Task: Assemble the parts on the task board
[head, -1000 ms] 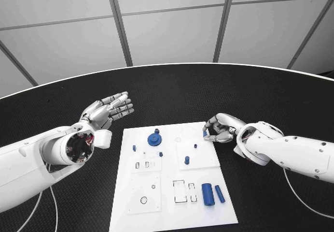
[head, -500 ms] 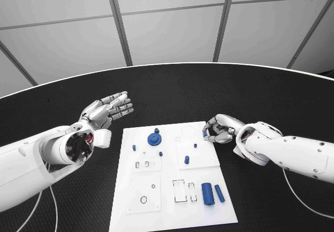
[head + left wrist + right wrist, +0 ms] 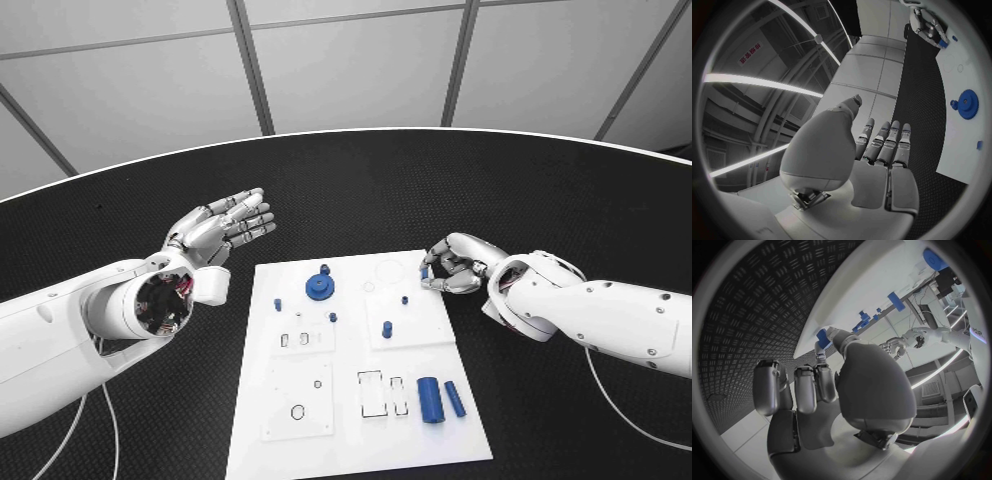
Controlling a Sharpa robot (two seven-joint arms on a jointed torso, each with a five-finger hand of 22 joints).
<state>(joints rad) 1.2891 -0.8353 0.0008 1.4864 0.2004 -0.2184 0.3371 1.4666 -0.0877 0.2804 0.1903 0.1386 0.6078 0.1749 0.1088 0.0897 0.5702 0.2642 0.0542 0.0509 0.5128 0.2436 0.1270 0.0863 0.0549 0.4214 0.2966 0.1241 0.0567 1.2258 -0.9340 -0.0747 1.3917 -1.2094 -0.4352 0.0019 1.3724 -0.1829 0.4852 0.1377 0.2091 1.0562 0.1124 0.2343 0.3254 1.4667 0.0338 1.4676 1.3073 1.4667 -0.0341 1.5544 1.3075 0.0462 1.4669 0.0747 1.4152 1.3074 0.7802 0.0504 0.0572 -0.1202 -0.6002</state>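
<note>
Right hand [image 3: 454,268] stays still at task board [image 3: 361,420] corner, small blue part [image 3: 822,334] pinched at its fingertips. Left hand [image 3: 219,228], fingers spread, holds still.

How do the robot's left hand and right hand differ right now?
The left hand is held up over the bare table with fingers straight and apart, holding nothing; the right hand is curled, pinching a small blue part. The left hand is clear of the task board; the right hand is at the board's far right edge. Both are silver hands on white arms.
</note>
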